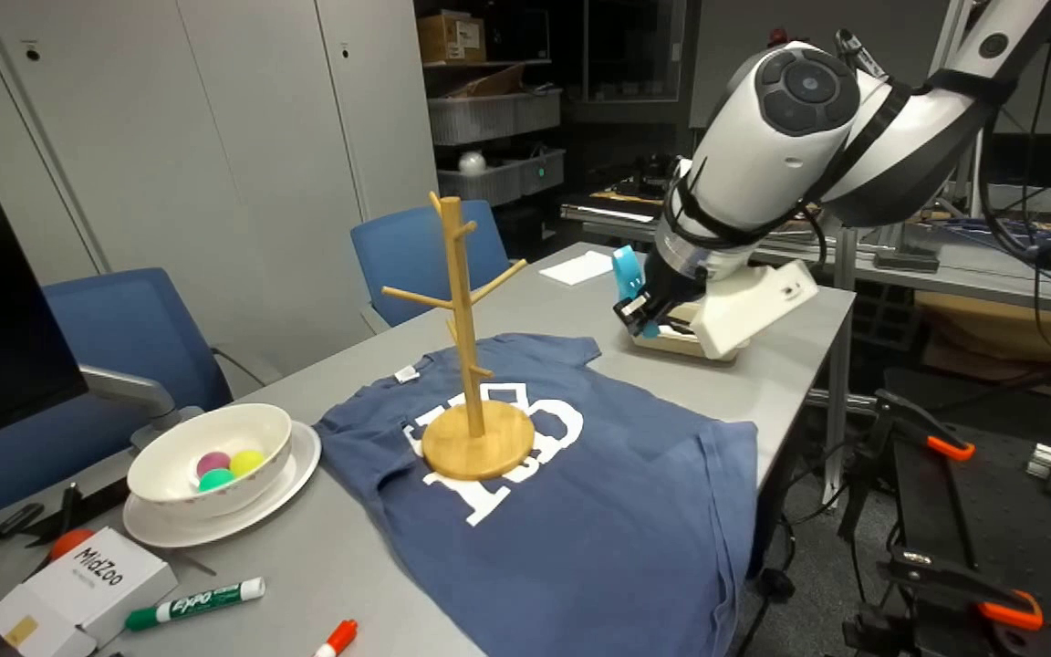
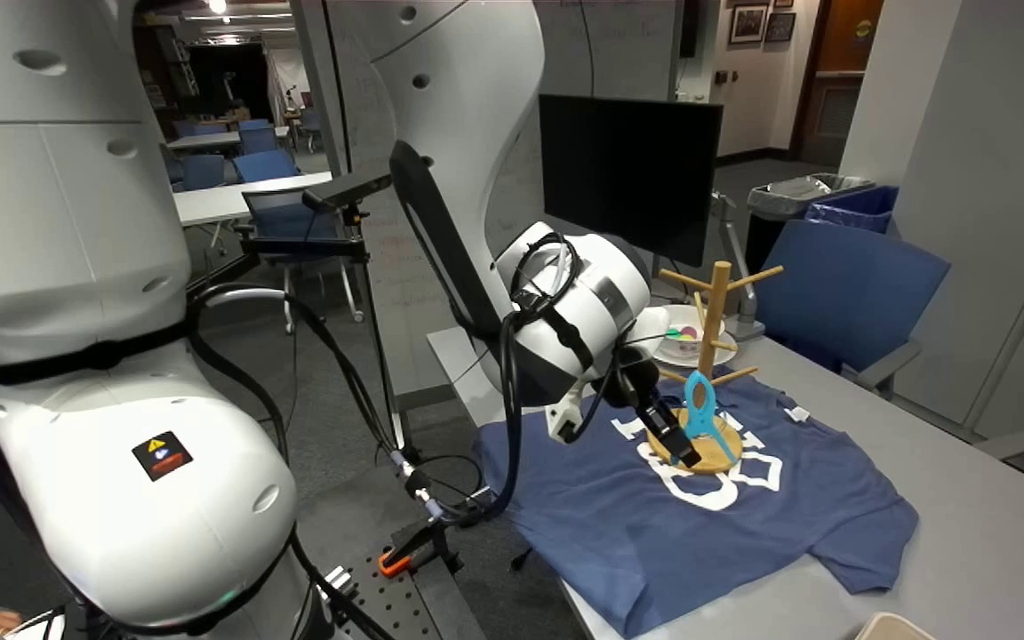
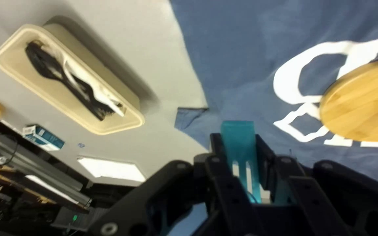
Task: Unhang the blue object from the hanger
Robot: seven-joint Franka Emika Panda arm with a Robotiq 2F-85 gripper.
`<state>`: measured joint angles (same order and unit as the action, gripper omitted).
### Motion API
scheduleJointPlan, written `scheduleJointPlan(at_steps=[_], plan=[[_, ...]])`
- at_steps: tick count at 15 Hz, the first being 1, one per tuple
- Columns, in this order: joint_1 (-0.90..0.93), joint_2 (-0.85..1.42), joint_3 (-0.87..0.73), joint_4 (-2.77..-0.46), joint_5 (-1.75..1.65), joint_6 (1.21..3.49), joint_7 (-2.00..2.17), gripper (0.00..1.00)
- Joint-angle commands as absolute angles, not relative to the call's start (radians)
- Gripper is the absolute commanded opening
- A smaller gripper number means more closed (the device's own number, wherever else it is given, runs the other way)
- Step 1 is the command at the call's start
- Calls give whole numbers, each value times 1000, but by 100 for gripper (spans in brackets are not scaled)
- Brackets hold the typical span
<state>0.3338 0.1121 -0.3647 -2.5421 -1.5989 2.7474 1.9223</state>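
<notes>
Tool (image 3: 237,144) grips the blue object (image 3: 241,157), off the hanger (image 1: 463,319). In the wrist view, the hanger stands at three o'clock, the tray (image 3: 44,84) at ten.

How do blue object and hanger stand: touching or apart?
Apart: in an exterior view, a clear gap with tabletop showing lies between blue object and hanger.
</notes>
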Motion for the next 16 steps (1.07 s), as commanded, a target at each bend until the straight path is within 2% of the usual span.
scheduleJointPlan(at_steps=[1,8,12,16], plan=[[289,153,-384,-2564,-1601,2978,1877,6],[178,442,-368,-2488,-1525,3425,1700,6],[159,627,-330,-2387,-1621,3513,1783,6],[199,706,-355,-2267,-1747,3591,1951,6]])
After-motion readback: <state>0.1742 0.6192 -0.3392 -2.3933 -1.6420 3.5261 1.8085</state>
